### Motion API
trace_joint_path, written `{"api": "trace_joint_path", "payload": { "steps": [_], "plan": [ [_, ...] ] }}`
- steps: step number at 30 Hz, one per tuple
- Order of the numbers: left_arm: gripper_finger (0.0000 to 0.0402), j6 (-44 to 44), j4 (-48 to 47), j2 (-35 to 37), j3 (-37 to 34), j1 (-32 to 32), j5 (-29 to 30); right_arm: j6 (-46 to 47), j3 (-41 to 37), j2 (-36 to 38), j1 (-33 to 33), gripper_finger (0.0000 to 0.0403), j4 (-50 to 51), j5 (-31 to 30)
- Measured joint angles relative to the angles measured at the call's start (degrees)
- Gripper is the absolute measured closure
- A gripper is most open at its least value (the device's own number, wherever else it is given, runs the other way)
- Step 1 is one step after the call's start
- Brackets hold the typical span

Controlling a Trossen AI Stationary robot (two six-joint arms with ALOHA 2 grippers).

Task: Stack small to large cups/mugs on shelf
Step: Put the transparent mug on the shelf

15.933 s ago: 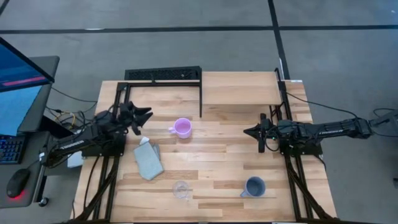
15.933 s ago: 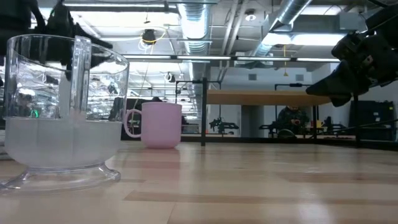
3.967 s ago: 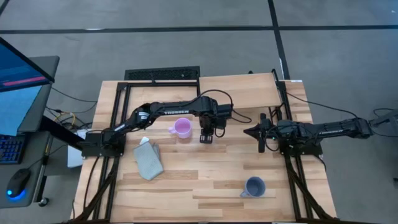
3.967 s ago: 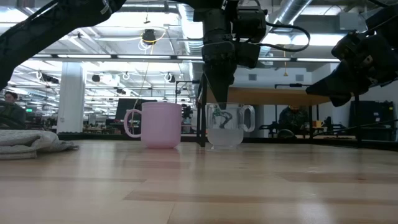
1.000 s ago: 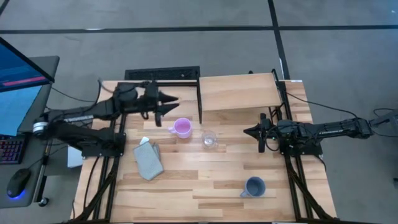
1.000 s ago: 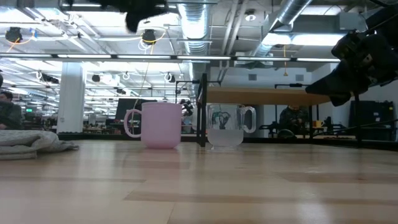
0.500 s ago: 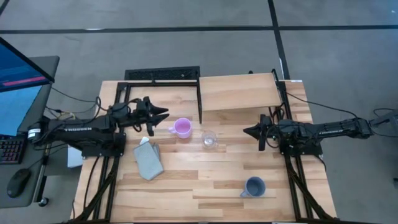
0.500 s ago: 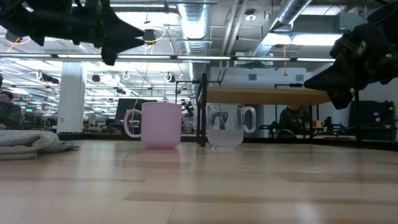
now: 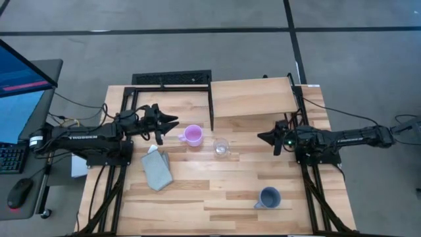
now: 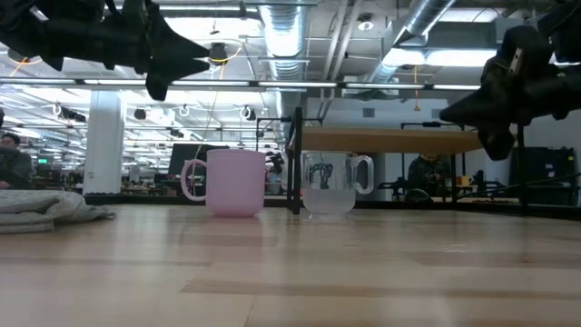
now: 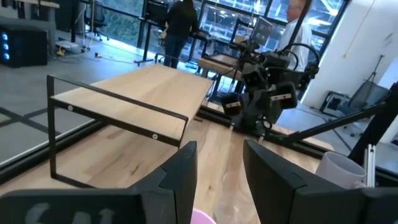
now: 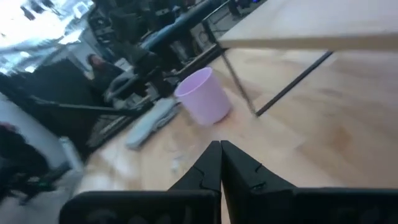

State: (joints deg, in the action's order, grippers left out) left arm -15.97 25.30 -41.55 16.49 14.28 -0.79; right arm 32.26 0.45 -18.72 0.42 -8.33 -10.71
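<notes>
Three cups sit on the surface, none on the shelf (image 9: 253, 97): pink mug (image 9: 193, 135) and glass cup (image 9: 222, 147) at centre, blue mug (image 9: 268, 197) toward 5 o'clock. Left end effector (image 9: 172, 121), fingers apart, hovers at 9 o'clock; right end effector (image 9: 260, 138), fingers together, waits at 3 o'clock.

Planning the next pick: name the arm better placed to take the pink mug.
Left. The left gripper hovers open just beside the pink mug, on its handle side. The right gripper, fingers shut, sits farther off with the glass cup between it and the mug.
</notes>
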Motion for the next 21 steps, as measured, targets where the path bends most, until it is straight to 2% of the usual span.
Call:
{"api": "trace_joint_path", "payload": {
  "steps": [4, 8, 14, 21],
  "plan": [
    [0.0281, -0.3, 0.0, 0.0, 0.0, 0.0, -0.4, 3.3, 0.0, 0.0, -1.1, 0.0376, -2.3, -0.3],
    [0.0281, -0.4, 0.0, 0.0, 0.0, 0.0, -0.5, -1.8, 1.0, 0.0, -0.9, 0.0376, -6.9, 4.1],
    [0.0281, -0.8, -0.1, 0.0, 0.0, 0.0, -0.5, -7.1, 9.7, -3.7, 0.8, 0.0374, -1.6, 5.8],
    [0.0281, -0.3, -0.4, 0.0, 0.0, 0.0, -0.8, -10.0, 17.8, -10.8, 0.8, 0.0364, -4.6, 6.3]
  ]
}}
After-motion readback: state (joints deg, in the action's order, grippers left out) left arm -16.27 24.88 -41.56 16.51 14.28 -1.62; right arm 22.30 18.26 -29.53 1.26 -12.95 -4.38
